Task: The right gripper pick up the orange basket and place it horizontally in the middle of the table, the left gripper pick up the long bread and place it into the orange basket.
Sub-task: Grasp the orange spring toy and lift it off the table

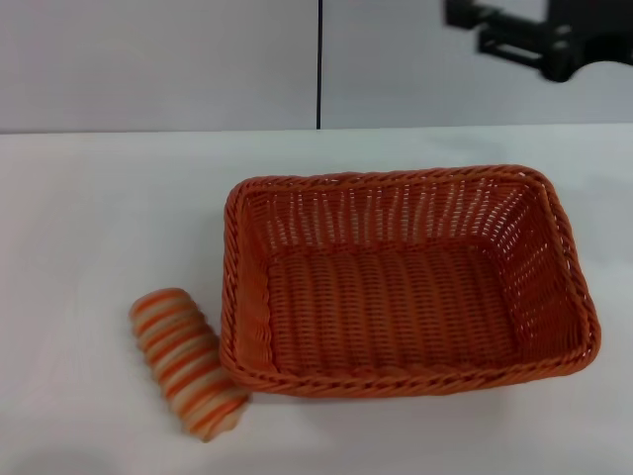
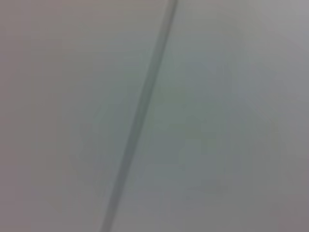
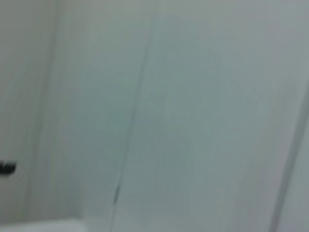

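Basket [image 1: 410, 282] lies lengthwise mid-table, ready for bread [image 1: 188, 363] touching its corner; my right claw [image 1: 539, 40] raised, grip unclear.

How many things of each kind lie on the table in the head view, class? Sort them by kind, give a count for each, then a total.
Baskets: 1, the orange basket, empty.
Bread loaves: 1, the long bread, on the table touching the basket's near left corner.
Total: 2
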Available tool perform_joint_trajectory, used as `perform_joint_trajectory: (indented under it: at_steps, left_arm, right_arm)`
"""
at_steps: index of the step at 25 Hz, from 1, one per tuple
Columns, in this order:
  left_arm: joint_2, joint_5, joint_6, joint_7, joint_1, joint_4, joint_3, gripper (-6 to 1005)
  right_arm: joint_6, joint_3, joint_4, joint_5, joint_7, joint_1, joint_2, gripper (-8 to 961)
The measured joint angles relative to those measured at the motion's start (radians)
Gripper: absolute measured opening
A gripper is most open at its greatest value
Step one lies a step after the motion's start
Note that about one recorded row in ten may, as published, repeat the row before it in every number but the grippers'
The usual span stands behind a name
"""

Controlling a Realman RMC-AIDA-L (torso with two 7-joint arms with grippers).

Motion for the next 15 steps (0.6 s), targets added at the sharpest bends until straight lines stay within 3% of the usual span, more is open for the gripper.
perform_joint_trajectory:
  at_steps: [2,4,8,13,15]
  left_arm:
    - [0.003,0.030,0.007,-0.051,-0.004,0.048,0.016,823]
    - [0.016,0.176,0.051,-0.228,-0.026,0.237,0.095,822]
    - [0.029,0.397,0.143,-0.439,-0.094,0.411,0.176,822]
    - [0.030,0.544,0.227,-0.531,-0.188,0.471,0.189,822]
    - [0.025,0.593,0.253,-0.553,-0.230,0.482,0.196,822]
  right_arm:
    - [0.005,0.035,0.032,0.076,-0.009,-0.041,0.001,545]
    - [0.027,0.073,0.089,0.165,-0.033,-0.077,0.002,545]
    - [0.128,0.163,0.277,0.355,-0.148,-0.109,0.002,545]
    - [0.309,0.339,0.526,0.461,-0.224,-0.090,-0.001,545]
    - [0.323,0.364,0.550,0.461,-0.225,-0.087,-0.002,545]
